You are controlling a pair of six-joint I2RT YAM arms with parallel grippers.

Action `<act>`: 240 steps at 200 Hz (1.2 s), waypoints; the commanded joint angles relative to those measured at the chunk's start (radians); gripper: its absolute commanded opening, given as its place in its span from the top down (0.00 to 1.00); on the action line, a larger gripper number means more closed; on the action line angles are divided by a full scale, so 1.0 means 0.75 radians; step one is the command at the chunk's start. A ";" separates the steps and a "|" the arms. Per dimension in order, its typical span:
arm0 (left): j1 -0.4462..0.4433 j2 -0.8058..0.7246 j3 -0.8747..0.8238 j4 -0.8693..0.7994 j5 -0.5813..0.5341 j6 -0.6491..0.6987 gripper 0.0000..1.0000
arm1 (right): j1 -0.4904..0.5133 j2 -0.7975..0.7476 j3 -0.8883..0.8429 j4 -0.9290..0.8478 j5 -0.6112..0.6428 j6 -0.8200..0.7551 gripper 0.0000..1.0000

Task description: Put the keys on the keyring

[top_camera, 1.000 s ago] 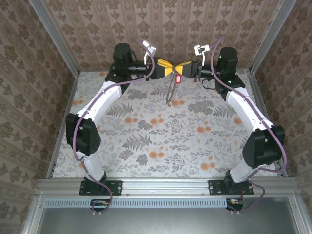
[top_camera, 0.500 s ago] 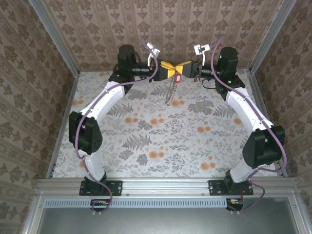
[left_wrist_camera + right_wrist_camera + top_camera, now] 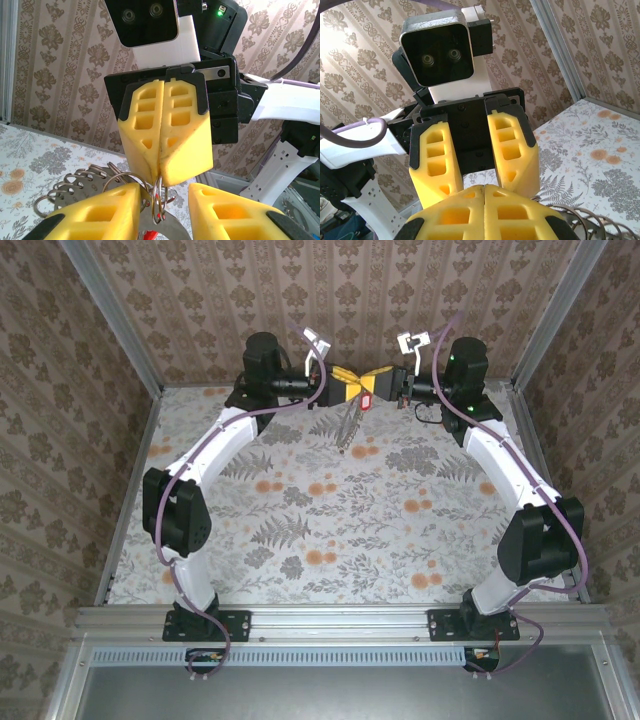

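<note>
Yellow-padded, my right end effector (image 3: 161,176) pinches shut on the keyring (image 3: 82,176) at upper centre of the overhead frame, the red-headed key (image 3: 365,400) dangling beneath, while my left end effector (image 3: 164,200) straddles it half-open, grip unclear.

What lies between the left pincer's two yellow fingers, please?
In the left wrist view, wire loops of the thin grey metal keyring hang there, pinched above by the shut right pincer.

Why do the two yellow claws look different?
On the left gripper the fingers stand apart; on the right gripper they are pressed tight together. The right gripper pinches the wire of the keyring at its tips; the left gripper has that wire passing through its gap. Both are yellow and face each other, tip to tip.
</note>
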 commanded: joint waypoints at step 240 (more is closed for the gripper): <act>0.034 0.079 0.033 0.662 0.021 -0.539 1.00 | -0.089 -0.024 -0.189 0.445 -0.018 0.262 0.41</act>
